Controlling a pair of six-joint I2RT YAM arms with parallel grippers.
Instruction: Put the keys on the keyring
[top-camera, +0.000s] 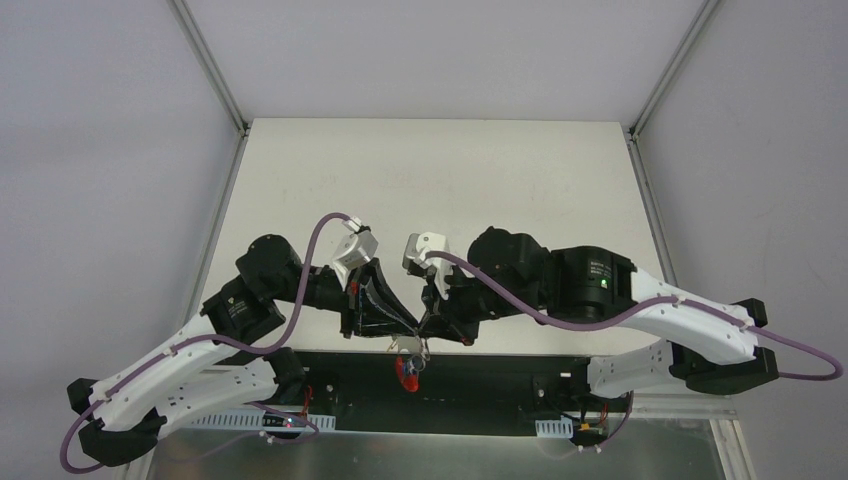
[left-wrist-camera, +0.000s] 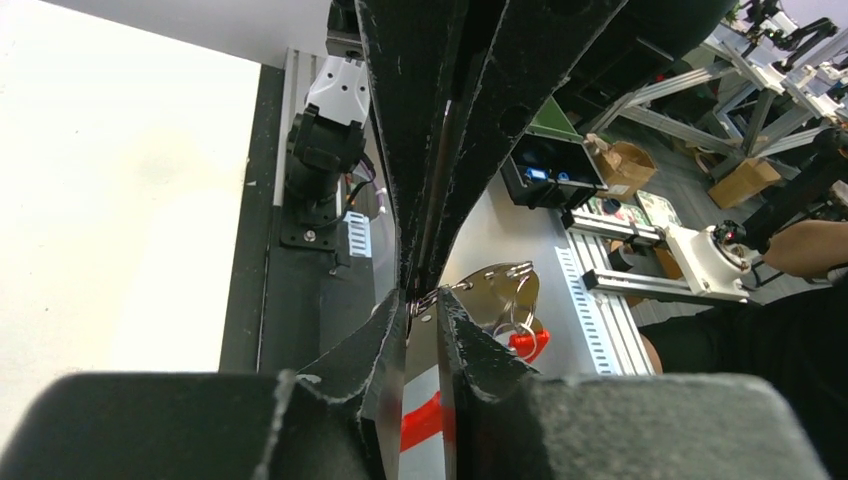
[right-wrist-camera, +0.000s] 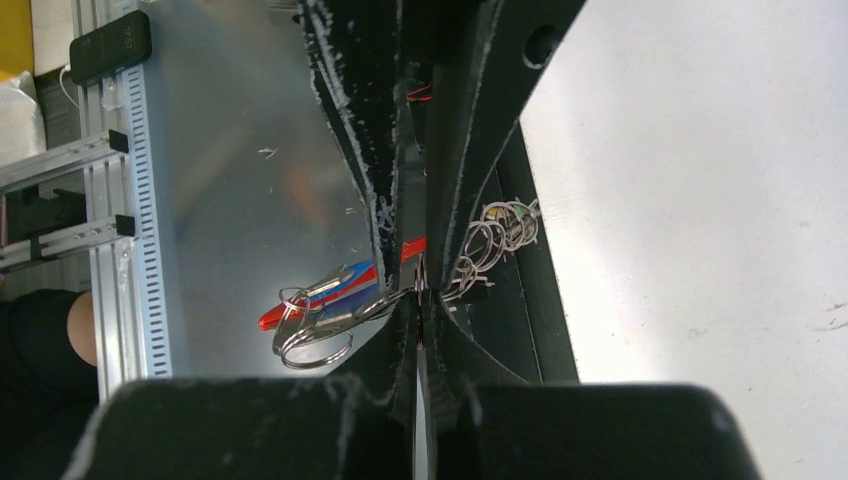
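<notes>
Left gripper is clenched on the keyring past the white table's near edge, above a black baseplate; the right gripper's hold cannot be told.

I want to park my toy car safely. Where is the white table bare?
The far half of the white table is bare, from its back edge down to the robot arms. The near middle is crowded: the black left gripper and right gripper meet tip to tip at the near edge, with the thin silvery, red-sectioned keyring dangling below.
</notes>
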